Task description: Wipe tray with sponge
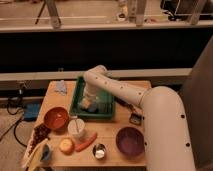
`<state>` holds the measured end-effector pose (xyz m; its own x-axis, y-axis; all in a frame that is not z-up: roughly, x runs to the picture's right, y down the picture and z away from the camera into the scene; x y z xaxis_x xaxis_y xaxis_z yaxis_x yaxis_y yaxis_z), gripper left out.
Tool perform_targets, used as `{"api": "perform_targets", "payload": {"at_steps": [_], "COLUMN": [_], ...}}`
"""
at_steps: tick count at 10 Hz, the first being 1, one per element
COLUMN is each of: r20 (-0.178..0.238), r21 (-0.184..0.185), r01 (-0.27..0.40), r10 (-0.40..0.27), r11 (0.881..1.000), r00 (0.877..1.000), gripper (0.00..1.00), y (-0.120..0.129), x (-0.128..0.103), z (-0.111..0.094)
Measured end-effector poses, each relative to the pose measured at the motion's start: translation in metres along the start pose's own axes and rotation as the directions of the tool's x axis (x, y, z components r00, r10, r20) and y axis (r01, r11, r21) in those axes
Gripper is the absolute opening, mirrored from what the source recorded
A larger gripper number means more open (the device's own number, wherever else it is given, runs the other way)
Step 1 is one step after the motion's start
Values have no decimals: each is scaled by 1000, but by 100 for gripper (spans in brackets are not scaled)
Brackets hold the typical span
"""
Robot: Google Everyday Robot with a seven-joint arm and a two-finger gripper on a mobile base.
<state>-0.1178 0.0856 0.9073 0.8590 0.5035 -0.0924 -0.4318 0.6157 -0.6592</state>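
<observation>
A green tray (107, 97) sits at the middle back of the wooden table. My white arm reaches from the right and bends down into it. My gripper (89, 103) is low over the tray's left half, pressed on a pale sponge (92, 106) on the tray floor. The arm's wrist hides most of the gripper.
An orange bowl (55, 118), a white cup (77, 128), a carrot (85, 142), a small metal cup (99, 151), a purple bowl (129, 140) and a round yellow fruit (66, 146) stand in front of the tray. A blue cloth (60, 87) lies at the back left.
</observation>
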Motion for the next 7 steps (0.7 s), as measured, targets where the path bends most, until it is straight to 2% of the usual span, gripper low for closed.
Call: {"api": "perform_targets", "payload": {"at_steps": [4,5,7], "r20": [9,9,10], "r21": [14,16,22], "r01": [20,9,-50], "r10": [-20,-9,50], "r11": [1000,1000,998], "r00": [1000,1000,999], "gripper": [0,0,0], "y": [-27,-34,-56], "x": [-31,-33,-21], "z": [6,8,8]}}
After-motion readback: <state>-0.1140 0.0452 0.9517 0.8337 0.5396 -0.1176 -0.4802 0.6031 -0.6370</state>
